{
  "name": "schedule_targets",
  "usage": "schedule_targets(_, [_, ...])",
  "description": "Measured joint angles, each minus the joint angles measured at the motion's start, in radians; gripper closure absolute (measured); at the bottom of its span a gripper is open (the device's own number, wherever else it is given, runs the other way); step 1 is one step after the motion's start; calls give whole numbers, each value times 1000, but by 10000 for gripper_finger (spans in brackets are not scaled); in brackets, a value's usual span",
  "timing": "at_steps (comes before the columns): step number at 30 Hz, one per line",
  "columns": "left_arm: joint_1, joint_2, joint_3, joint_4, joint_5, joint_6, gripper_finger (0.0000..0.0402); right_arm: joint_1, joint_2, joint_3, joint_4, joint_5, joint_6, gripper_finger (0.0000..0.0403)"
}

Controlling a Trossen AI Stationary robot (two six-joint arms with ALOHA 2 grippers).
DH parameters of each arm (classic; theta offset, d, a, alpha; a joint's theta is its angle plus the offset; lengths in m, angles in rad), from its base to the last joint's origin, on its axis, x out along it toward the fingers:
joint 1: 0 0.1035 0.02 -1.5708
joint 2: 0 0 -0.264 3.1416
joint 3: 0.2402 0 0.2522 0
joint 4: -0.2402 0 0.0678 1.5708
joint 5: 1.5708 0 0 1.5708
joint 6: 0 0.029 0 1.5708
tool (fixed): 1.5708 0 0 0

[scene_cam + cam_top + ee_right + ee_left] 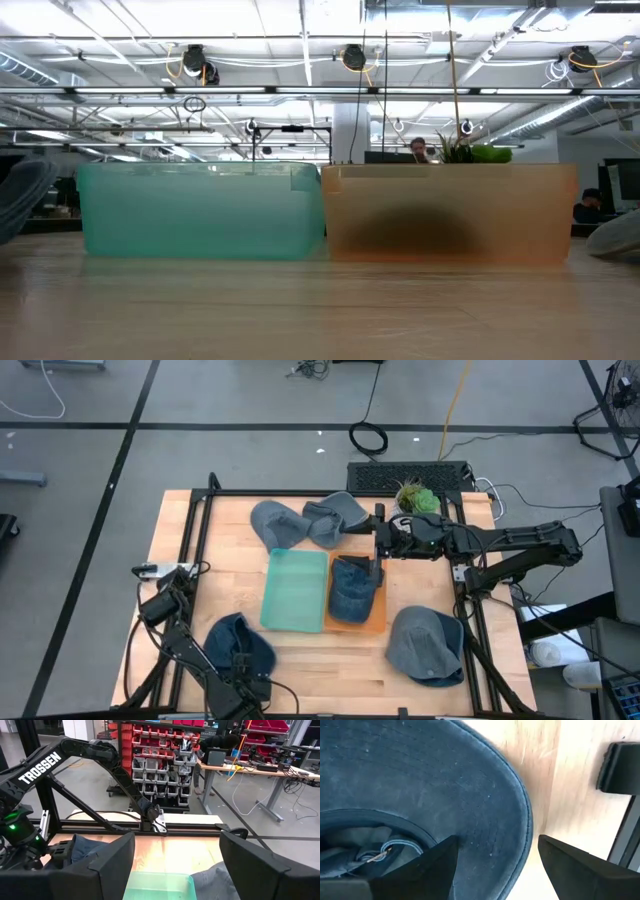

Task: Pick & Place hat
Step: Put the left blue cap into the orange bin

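While the right gripper (377, 572) hangs with jaws wide and empty over the hat (350, 590) in the orange bin (377, 619), the left gripper (495, 865), jaws likewise wide, straddles another hat's (420, 785) brim.

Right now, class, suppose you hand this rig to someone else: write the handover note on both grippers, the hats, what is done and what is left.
Right gripper: open, above the orange bin, near the far end of the hat in it.
Left gripper: open, over the brim of the near-left hat.
Green bin: no hat in it.
On the table: two hats at the far side, one near right.
Done: one hat binned.
Left: four hats on the table.
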Motion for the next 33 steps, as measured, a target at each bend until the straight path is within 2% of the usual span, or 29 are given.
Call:
schedule_targets(11, [0, 0, 0, -14, -33, -105, 118, 0, 0, 0, 0, 0, 0, 122])
schedule_targets(14, [0, 0, 0, -39, -34, -112, 133, 0, 0, 0, 0, 0, 0, 122])
schedule_targets(25, [0, -3, 0, -50, -29, -75, 295, 0, 0, 0, 0, 0, -16, 122])
schedule_targets(33, [1, -4, 0, -56, -37, -74, 370, 0, 0, 0, 0, 0, -18, 122])
